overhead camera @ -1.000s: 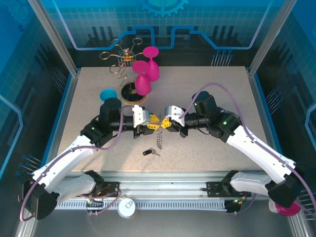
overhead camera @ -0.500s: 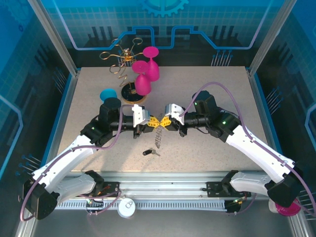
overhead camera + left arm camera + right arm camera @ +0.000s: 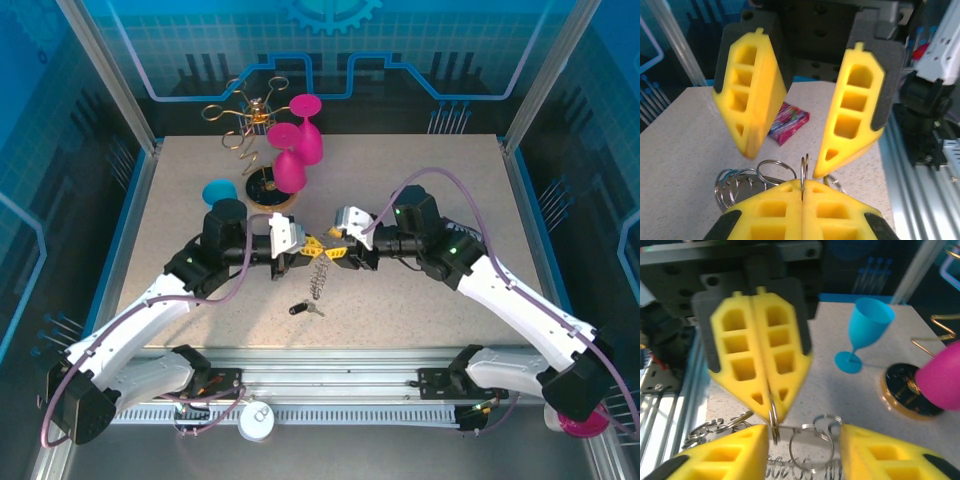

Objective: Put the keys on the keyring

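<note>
Left gripper [image 3: 803, 184]: fingers clenched on one thin wire loop of the keyring [image 3: 740, 181], pinched edge-on at the very tips. The other loops hang beneath the tips.

Right gripper [image 3: 802, 434]: fingers released, spread to either side of the loops, tips facing the left tips.

Keys [image 3: 304, 309]: lying on the table [image 3: 420, 180], on the near side of both fingertip pairs, close to the lowest loops.

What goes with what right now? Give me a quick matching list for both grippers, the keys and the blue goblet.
1 left gripper
2 right gripper
3 keys
4 blue goblet

a open
b lying loose on the table
c standing upright beside the rack
d shut on the keyring

Pairs: 1-d, 2-a, 3-b, 4-c
</note>
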Robot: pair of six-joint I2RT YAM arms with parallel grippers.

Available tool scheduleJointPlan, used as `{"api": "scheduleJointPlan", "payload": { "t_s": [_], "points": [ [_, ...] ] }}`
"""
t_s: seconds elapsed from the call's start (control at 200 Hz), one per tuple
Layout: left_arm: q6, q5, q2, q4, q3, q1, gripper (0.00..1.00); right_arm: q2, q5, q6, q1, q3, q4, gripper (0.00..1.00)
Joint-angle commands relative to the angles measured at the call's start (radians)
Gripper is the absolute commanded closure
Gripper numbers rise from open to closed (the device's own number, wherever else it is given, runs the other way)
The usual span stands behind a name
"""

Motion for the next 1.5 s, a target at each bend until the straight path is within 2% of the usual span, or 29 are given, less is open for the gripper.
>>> {"api": "scheduleJointPlan", "payload": {
  "t_s": [0.0, 0.14, 0.265, 0.335, 0.465, 0.615, 0.791, 0.971, 1.196, 1.491],
  "points": [
    [0.112, -0.166, -0.025, 0.023, -0.013, -0.010, 1.00, -0.069, 0.175, 0.070, -0.046, -0.063, 0.028, 0.45],
    [0.186, -0.333, -0.017, -0.010, -0.017, -0.035, 1.00, -0.148, 0.385, 0.253, -0.090, -0.142, 0.025, 0.45],
    [0.224, -0.444, -0.008, -0.019, -0.021, -0.053, 1.00, -0.180, 0.409, 0.373, -0.062, -0.225, 0.029, 0.53],
    [0.248, -0.490, -0.004, -0.027, -0.024, -0.064, 1.00, -0.172, 0.410, 0.389, 0.007, -0.260, 0.046, 0.54],
    [0.227, -0.548, -0.010, -0.035, -0.037, -0.063, 1.00, -0.112, 0.432, 0.325, 0.172, -0.322, 0.121, 0.53],
    [0.093, -0.600, -0.014, -0.083, -0.036, -0.044, 1.00, 0.004, 0.465, 0.199, 0.345, -0.407, 0.270, 0.51],
    [-0.070, -0.665, -0.044, -0.083, -0.055, -0.024, 1.00, 0.175, 0.494, 0.177, 0.447, -0.452, 0.433, 0.51],
    [-0.158, -0.693, -0.062, -0.072, -0.073, -0.018, 1.00, 0.322, 0.540, 0.214, 0.453, -0.458, 0.599, 0.50],
    [-0.189, -0.729, -0.065, -0.077, -0.072, -0.015, 1.00, 0.409, 0.551, 0.395, 0.383, -0.508, 0.787, 0.53],
    [-0.203, -0.728, -0.051, -0.064, -0.070, -0.015, 1.00, 0.570, 0.499, 0.487, 0.331, -0.460, 0.868, 0.54]
  ]
}}
